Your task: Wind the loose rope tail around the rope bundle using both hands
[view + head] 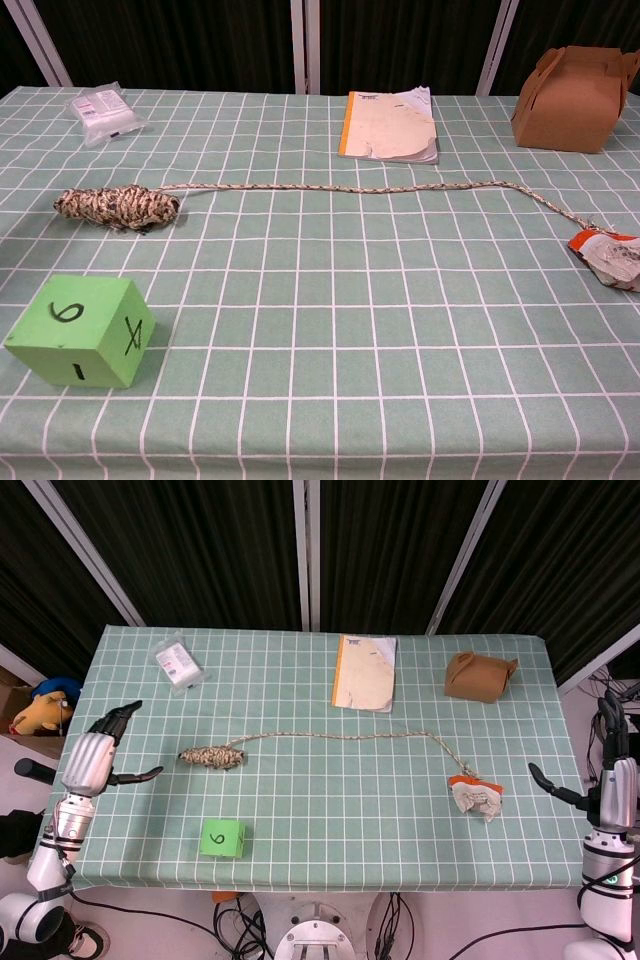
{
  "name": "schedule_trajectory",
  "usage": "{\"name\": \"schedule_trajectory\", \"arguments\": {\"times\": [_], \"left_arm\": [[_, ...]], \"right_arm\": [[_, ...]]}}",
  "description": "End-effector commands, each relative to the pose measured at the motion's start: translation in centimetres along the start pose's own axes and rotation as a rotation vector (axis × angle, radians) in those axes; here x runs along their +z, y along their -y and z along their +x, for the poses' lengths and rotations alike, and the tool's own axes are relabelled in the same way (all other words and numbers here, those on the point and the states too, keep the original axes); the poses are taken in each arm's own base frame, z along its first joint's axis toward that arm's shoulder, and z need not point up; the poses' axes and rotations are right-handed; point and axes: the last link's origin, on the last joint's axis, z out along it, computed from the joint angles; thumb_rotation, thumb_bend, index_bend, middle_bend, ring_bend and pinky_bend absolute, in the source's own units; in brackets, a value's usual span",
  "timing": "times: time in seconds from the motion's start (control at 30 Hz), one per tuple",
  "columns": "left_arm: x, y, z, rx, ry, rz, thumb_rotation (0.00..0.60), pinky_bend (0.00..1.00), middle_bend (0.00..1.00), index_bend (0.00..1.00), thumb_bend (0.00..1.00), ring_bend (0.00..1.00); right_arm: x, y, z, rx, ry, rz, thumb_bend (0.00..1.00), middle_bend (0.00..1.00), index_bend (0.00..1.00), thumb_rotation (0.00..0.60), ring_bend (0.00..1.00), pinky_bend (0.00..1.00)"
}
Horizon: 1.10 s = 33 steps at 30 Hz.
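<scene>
On the counter [400, 810] in front of you, covered by a green cloth with white squares, the longest thing is the loose rope tail [340, 736], which runs from the rope bundle [212, 756] on your left side straight across the middle and then bends down toward the right, where it ends at a crumpled white and orange piece [477, 795]. The bundle lies flat, wound thick, and nothing is touching it. At the far side you see a notebook [364, 672] with an orange spine, lying near the middle, and to the right of it a brown paper box [479, 676]; in the chest view the box stands upright with its top folded. Your left hand [98, 756] is at the left edge of the counter, to the left of the bundle and apart from it; the fingers [124, 717] are spread and released, holding nothing. Your right hand [600, 780] hangs beside the right edge, off the counter and well apart from the rope end; its fingers are also loose and hold nothing, as far as the head view shows. Neither hand appears in the chest view. Near the front edge, below the bundle, sits a green cube [222, 838] with a black mark on its top. At the far left corner lies a small clear packet [178, 664] with white content.
</scene>
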Motion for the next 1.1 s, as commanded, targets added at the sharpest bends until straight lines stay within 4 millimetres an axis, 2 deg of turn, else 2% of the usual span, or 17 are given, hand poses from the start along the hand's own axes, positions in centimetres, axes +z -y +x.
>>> {"name": "schedule_trajectory", "arguments": {"times": [0.03,0.17,0.33,0.6,0.73,0.97,1.1], "left_arm": [[-0.1,0.1,-0.1,0.005,0.008,0.003,0.435,0.26,0.14,0.08,0.04,0.13],[0.0,0.1,-0.6,0.025,0.04,0.0,0.449,0.26,0.14,0.09,0.05,0.13],[0.7,0.2,-2.5,0.059,0.156,0.008,0.538,0.26,0.14,0.12,0.06,0.13],[3.2,-1.6,-5.0,0.078,0.301,-0.015,0.555,0.26,0.17,0.16,0.09,0.17],[4.4,-2.4,-6.3,0.04,0.346,0.007,0.596,0.26,0.21,0.17,0.1,0.19],[5.5,-2.3,-7.9,0.077,0.36,0.037,0.6,0.29,0.28,0.26,0.1,0.22],[5.7,-2.3,-8.4,0.058,0.359,0.044,0.6,0.34,0.33,0.32,0.14,0.26]], "right_arm": [[0.0,-0.1,-0.1,0.002,-0.005,-0.005,0.11,0.0,0.0,0.6,0.0,0.0],[-0.2,-0.4,-0.1,-0.012,0.005,-0.009,0.11,0.0,0.0,0.6,0.0,0.0],[-0.4,-0.5,0.1,-0.013,0.01,-0.025,0.11,0.0,0.0,0.6,0.0,0.0],[-0.5,-0.5,-0.3,-0.046,0.039,-0.05,0.14,0.0,0.0,0.6,0.0,0.0],[-0.6,-0.7,-0.4,-0.061,0.043,-0.06,0.15,0.0,0.0,0.6,0.0,0.0],[-0.8,-1.2,-0.4,-0.079,0.039,-0.074,0.16,0.0,0.0,0.6,0.0,0.0],[-0.9,-1.7,-0.4,-0.094,0.032,-0.085,0.16,0.0,0.0,0.6,0.0,0.0]]}}
